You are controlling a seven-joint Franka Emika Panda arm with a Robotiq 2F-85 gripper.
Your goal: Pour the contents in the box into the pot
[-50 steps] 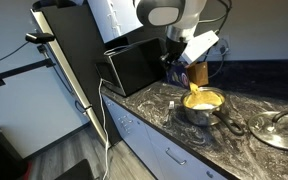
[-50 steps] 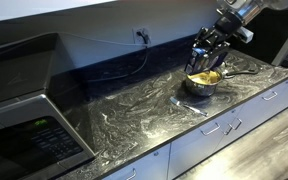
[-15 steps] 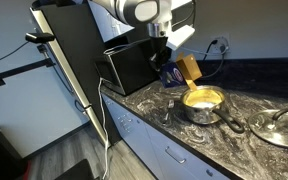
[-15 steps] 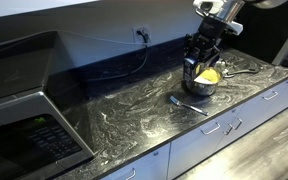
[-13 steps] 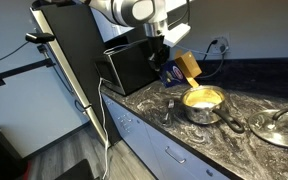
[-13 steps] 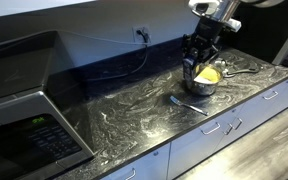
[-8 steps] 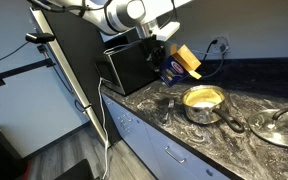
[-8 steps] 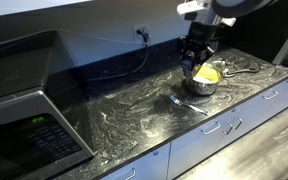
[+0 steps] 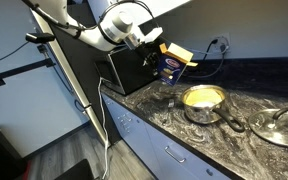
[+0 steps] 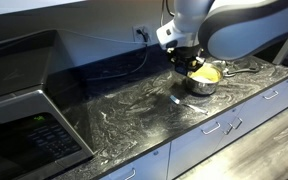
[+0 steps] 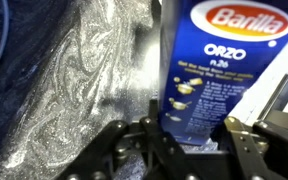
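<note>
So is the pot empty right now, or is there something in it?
Not empty. In both exterior views the pot shows a yellow layer inside. How full, cannot tell.

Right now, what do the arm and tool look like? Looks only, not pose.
The arm is white, with rounded joint housings and darker bands at the joints. The tool is black, with jointed linkage fingers. Any markings on the arm are too blurred to read.

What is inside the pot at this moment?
The pot shows a yellowish fill covering its bottom; single pieces are too small to tell. What lies beneath that layer is hidden.
</note>
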